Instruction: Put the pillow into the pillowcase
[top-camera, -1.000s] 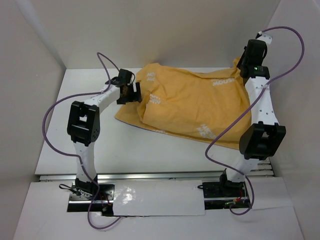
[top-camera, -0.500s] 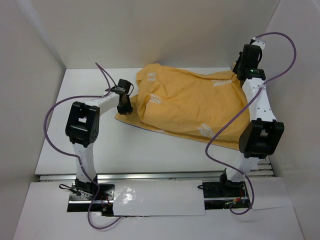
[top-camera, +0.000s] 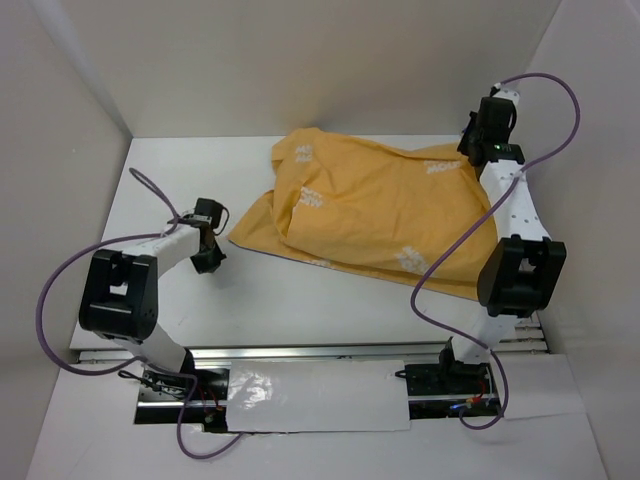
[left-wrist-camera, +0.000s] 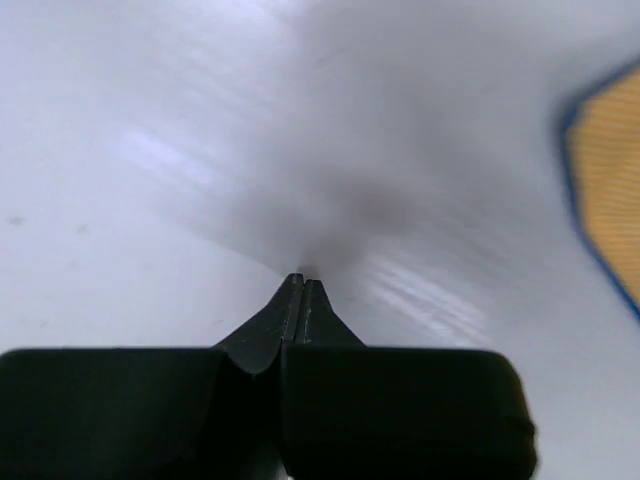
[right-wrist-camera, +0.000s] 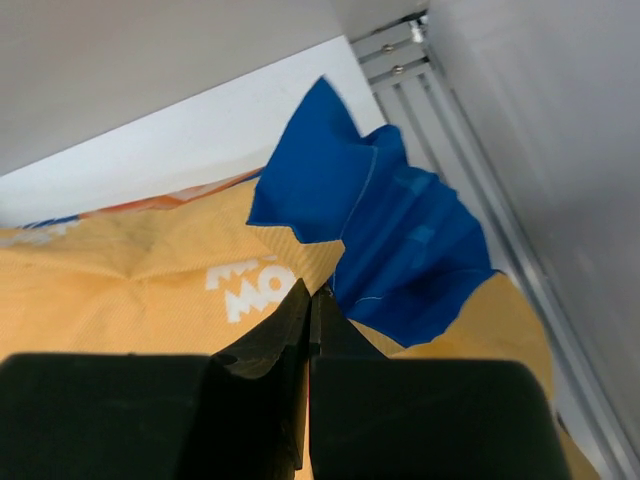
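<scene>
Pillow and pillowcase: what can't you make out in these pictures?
- Pillow: no view shows it; in the top view the pillowcase covers whatever makes the bulge.
- Pillowcase opening: top view, lost in folds; right wrist view, the right gripper covers the pinched edge.
- Left wrist view: motion blur smears the table; the right edge cuts off the pillowcase beyond the shut left gripper.

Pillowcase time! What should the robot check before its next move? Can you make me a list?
1. Right pincer pinching the pillowcase corner: ok.
2. Left pincer gripping cloth: not ok, it is shut on nothing over the bare table.
3. Pillowcase resting on the table: ok.
4. Pillow in sight: cannot tell; no white pillow shows, though the pillowcase bulges.
5. Pillowcase opening found: cannot tell.
</scene>
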